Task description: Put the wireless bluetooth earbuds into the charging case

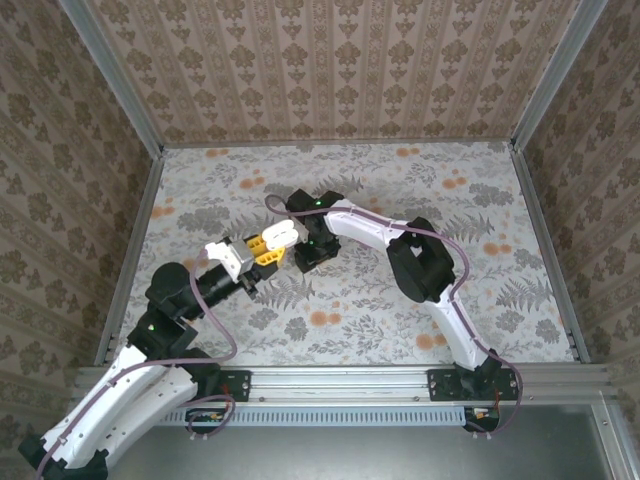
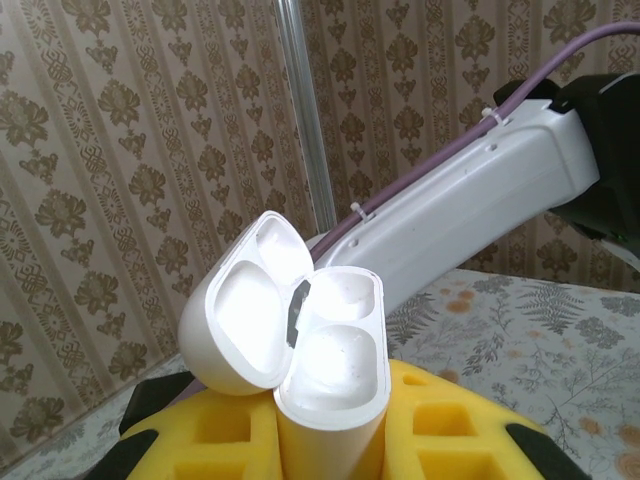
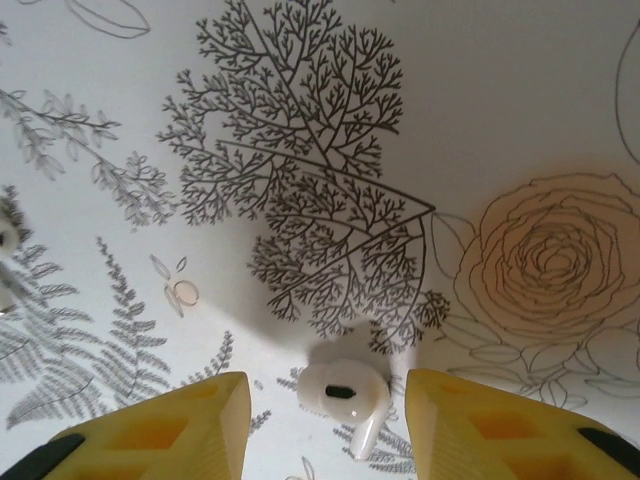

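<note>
My left gripper is shut on a white charging case and holds it upright above the table between its yellow fingers. The case's lid is swung open to the left, and both wells look empty. In the top view the case sits just left of my right gripper. A white earbud lies on the flowered table cloth, stem toward the camera. My right gripper is open and straddles the earbud, with a gap on each side between it and the yellow fingers.
The right arm's white link with its purple cable crosses close behind the case. Patterned walls and a metal frame ring the table. Orange flower prints dot the cloth. A small white thing peeks in at the left edge of the right wrist view.
</note>
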Robot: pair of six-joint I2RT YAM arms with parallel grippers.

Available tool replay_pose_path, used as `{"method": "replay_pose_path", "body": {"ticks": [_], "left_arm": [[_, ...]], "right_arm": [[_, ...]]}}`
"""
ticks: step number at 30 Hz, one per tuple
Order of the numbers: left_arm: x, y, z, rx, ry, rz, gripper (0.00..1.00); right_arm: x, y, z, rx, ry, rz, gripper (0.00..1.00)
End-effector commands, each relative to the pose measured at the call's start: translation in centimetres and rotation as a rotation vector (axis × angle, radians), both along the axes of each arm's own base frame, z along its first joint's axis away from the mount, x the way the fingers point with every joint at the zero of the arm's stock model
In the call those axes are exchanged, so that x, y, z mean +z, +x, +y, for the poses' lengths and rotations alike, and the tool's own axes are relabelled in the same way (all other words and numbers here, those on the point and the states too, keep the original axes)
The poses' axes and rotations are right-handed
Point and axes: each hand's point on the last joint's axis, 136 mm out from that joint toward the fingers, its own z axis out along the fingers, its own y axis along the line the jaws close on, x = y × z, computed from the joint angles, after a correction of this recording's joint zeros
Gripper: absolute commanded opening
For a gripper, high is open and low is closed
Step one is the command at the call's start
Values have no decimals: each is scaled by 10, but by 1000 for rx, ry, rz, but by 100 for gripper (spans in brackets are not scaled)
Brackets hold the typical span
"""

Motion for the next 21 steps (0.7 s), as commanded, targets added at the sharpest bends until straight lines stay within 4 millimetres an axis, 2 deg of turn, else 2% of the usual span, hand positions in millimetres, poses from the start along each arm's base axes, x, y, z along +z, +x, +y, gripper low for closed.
{"method": "replay_pose_path", "body": {"ticks": [1, 11, 21], "left_arm": [[24, -4, 7, 13, -28, -62, 16], [23, -5, 6, 6, -28, -52, 16], [22, -5, 5, 2, -35, -42, 17]], "right_arm": [[-6, -6, -9, 58, -89, 9, 46], [-16, -10, -11, 124, -156, -1, 40], [-20, -3, -9, 118, -170, -36, 38]]}}
